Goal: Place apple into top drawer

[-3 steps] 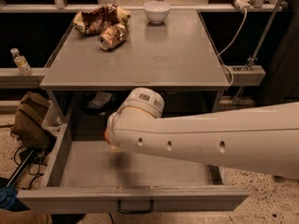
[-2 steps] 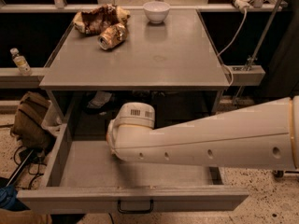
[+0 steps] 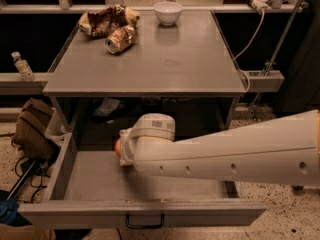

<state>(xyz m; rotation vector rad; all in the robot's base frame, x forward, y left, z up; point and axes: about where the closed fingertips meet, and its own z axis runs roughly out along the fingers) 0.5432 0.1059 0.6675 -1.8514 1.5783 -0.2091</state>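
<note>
We can read no words or numbers anywhere, only a barcode sticker (image 3: 157,124) on the robot's wrist (image 3: 150,146), whose hand (image 3: 122,147) sits inside the open top drawer (image 3: 210,211).

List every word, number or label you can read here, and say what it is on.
No text is readable.
On the wrist label: blurred, unreadable.
On the can: print too blurred.
On the bottle: label too small.
The gripper is in the open drawer, beside the apple.
</note>
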